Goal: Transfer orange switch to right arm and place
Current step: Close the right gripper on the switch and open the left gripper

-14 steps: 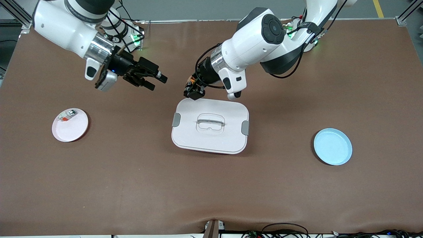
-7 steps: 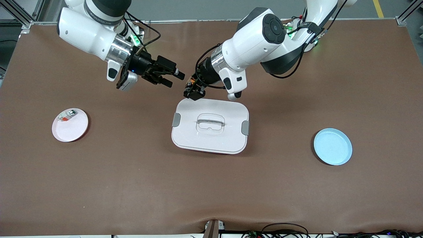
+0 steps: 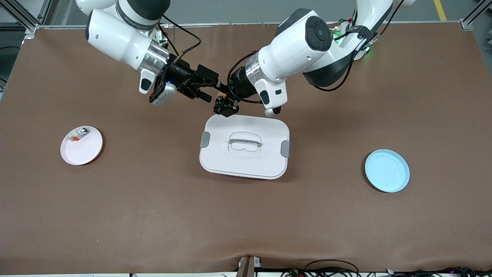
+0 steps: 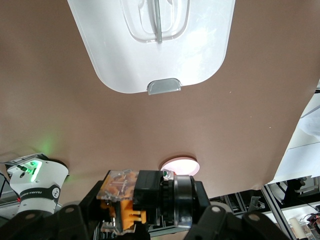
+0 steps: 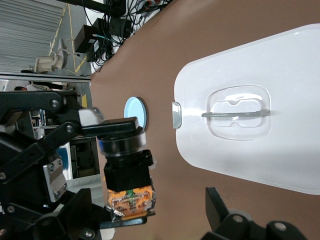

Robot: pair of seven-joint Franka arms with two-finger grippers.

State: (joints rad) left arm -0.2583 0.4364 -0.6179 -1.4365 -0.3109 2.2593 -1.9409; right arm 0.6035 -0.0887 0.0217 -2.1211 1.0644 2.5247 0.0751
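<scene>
My left gripper [image 3: 225,107] hangs over the table just off the white lidded box's edge on the robots' side and is shut on the orange switch [image 3: 221,95]. The switch is a black body with a round cap and an orange, clear-covered end [image 4: 121,189]. My right gripper [image 3: 212,90] is open and level with it. The switch's orange end [image 5: 131,202] lies between the right gripper's spread fingers, close to one finger [image 5: 82,216] and well apart from the other [image 5: 220,207]. The left gripper [image 4: 146,212] clamps the switch by its two ends.
The white lidded box [image 3: 269,161] with grey clips and a recessed handle sits mid-table. A pink plate [image 3: 86,152] holding a small white-grey part [image 3: 78,134] lies toward the right arm's end. An empty blue plate [image 3: 387,170] lies toward the left arm's end.
The right arm has swung toward the left gripper, bringing its open fingers from well apart to around the switch's orange end. The left arm and the switch have stayed still.
</scene>
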